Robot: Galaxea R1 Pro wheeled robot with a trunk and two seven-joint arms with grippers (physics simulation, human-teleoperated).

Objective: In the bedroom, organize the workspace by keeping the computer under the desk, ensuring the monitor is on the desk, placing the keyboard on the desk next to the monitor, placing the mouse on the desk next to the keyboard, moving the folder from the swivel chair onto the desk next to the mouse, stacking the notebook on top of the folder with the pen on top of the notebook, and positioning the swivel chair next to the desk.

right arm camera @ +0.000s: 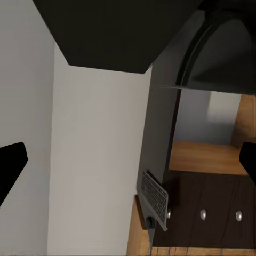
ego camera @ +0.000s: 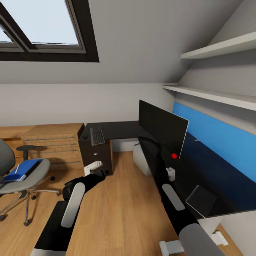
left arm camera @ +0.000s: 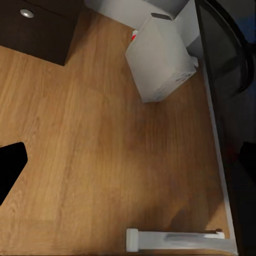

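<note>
From the head view we stand on the wooden floor (ego camera: 121,199) inside the L-shaped surface (ego camera: 117,128). The monitor (ego camera: 161,128) stands on its right wing, screen face turned left toward us, long axis running near to far. The keyboard (ego camera: 97,135) lies at the far left corner, long axis near to far, with the mouse (ego camera: 85,136) just to its left. The folder (ego camera: 25,169) lies on the swivel chair (ego camera: 21,177) at the left, its long axis slanting from near left to far right. The computer (ego camera: 142,159) sits under the surface. Our left tool (ego camera: 94,167) hangs over the floor, our right tool (ego camera: 171,174) by the monitor's near corner; we cannot tell their state here.

In the left wrist view we see the computer (left arm camera: 160,58) on the floor, one fingertip (left arm camera: 10,170) at the frame edge.

In the right wrist view the keyboard (right arm camera: 156,197) shows far off, and fingertips (right arm camera: 10,165) at opposite edges suggest the right tool stands apart and empty.

We judge the keyboard step is in hand: next we should approach and carry it beside the monitor
</note>
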